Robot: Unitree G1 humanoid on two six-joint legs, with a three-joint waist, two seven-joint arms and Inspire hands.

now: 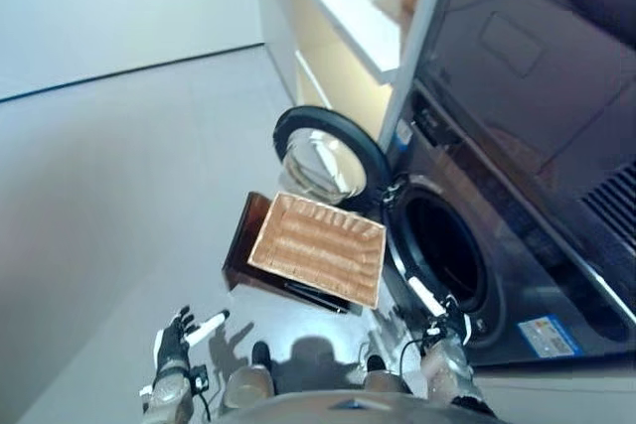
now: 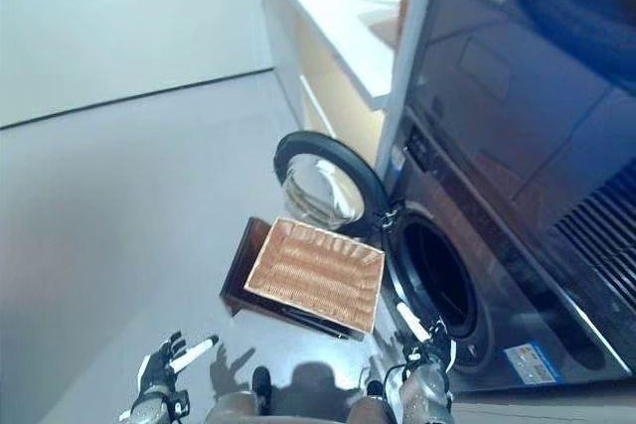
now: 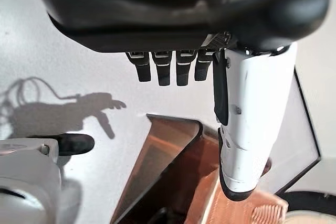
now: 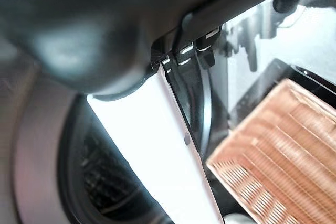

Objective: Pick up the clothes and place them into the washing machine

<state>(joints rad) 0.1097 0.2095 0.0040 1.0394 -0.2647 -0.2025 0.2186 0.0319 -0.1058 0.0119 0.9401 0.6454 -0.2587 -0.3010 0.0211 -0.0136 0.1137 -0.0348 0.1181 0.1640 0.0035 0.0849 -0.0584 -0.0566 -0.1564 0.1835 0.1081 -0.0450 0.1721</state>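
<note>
A shallow wicker basket rests on a low dark brown box beside the washing machine. I see no clothes in the basket. The machine's round door stands open and the drum opening is dark. My left hand hangs low, left of the box, with relaxed fingers and holds nothing. My right hand hangs in front of the drum opening, fingers relaxed, empty. The basket also shows in the right wrist view.
A white counter with shelves runs along the back, beside the machine. Bare grey floor spreads to the left of the box.
</note>
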